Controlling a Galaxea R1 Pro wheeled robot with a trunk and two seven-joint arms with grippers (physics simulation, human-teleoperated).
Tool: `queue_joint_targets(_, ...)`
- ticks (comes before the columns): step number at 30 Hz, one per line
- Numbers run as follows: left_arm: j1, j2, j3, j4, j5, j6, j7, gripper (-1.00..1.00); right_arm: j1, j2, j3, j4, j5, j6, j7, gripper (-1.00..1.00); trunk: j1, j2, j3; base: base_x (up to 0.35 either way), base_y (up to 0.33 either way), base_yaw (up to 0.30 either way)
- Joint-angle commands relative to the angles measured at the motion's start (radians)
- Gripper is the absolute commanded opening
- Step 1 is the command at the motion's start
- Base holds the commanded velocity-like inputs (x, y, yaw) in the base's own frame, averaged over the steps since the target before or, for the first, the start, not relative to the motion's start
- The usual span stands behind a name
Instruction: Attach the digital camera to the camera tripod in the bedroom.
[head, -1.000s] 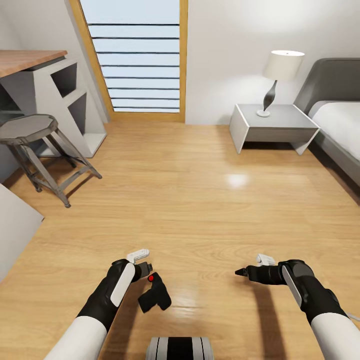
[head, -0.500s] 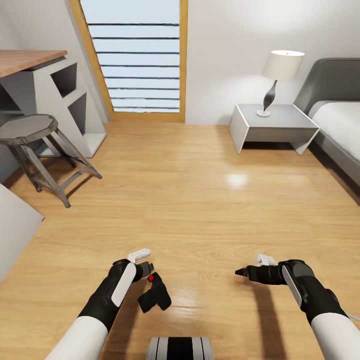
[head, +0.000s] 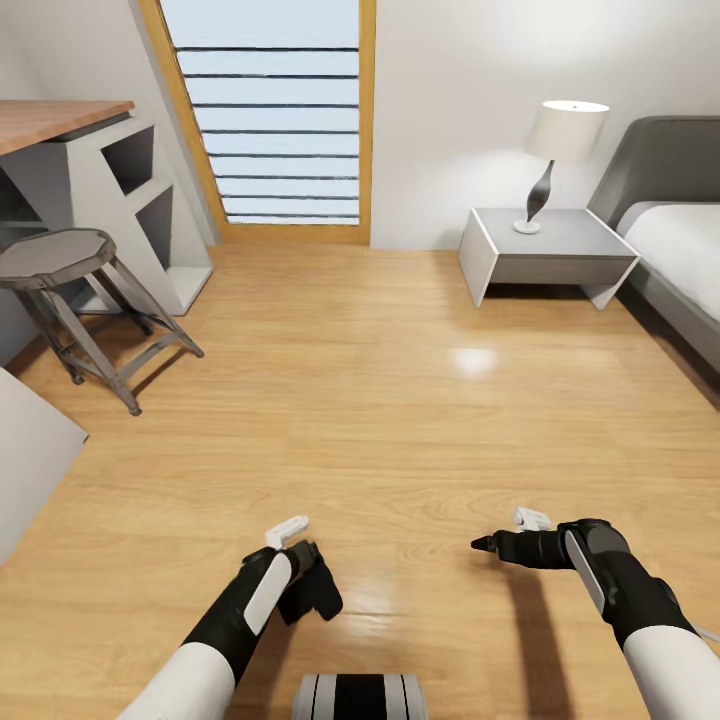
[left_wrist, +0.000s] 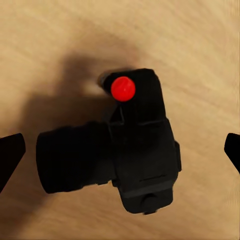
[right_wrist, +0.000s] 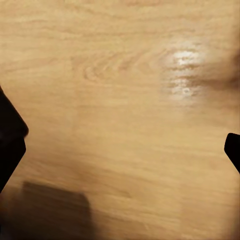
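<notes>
The digital camera (head: 324, 597), black and boxy, lies on the light wood bedroom floor close in front of my base. My left gripper (head: 304, 574) hangs directly over it and covers most of it in the head view. In the left wrist view the digital camera (left_wrist: 142, 150) lies lens sideways with its red button (left_wrist: 123, 88) facing up, and the left gripper (left_wrist: 120, 150) is open, its fingertips (left_wrist: 10, 155) apart on either side of the camera without touching it. My right gripper (head: 486, 545) hovers open above bare floor; its fingertips (right_wrist: 11, 140) are spread wide. The camera tripod is out of view.
A grey stool (head: 60, 258) and a wood-topped shelf desk (head: 110, 170) stand at the left. A tall wood-framed window (head: 270, 110) is straight ahead. A grey nightstand (head: 545, 250) with a lamp (head: 562, 150) and the bed (head: 680, 240) stand at the right.
My left arm has swung right and inward, bringing its gripper over the camera, so the red button no longer shows in the head view. The right arm has not moved.
</notes>
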Motion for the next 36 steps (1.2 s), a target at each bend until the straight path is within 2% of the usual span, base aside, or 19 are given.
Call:
queue_joint_targets(1,0.0,0.0,-0.002,0.006,0.018,-0.01,0.008,1.0,0.0,0.0,-0.002,-0.001,-0.004,0.007,0.0,1.0,0.0,0.0,-0.001,0.0,0.0,0.0)
queue_joint_targets(4,0.0,0.0,-0.001,0.023,0.064,-0.039,0.008,1.0,-0.001,-0.001,-0.002,-0.001,-0.004,0.007,0.001,1.0,0.0,0.0,-0.001,0.0,0.0,0.0)
queue_joint_targets(6,0.0,0.0,-0.001,0.03,0.111,-0.051,0.008,1.0,-0.001,0.0,-0.002,-0.001,-0.004,0.007,0.001,1.0,0.0,0.0,-0.001,0.0,0.0,0.0)
queue_joint_targets(11,0.0,0.0,-0.001,0.036,0.159,-0.064,0.008,1.0,0.0,0.001,-0.001,0.0,-0.004,0.007,-0.001,1.0,0.0,0.0,-0.001,0.0,0.0,0.0)
queue_joint_targets(29,0.0,0.0,-0.001,0.022,0.172,-0.056,0.011,1.0,-0.001,0.0,-0.001,0.003,-0.004,0.008,-0.002,1.0,0.0,0.0,-0.001,0.0,0.0,0.0)
queue_joint_targets(36,0.0,0.0,-0.002,0.019,0.211,-0.047,0.0,1.0,-0.001,-0.001,-0.001,0.0,-0.004,0.008,-0.001,1.0,0.0,0.0,-0.001,0.0,0.0,0.0)
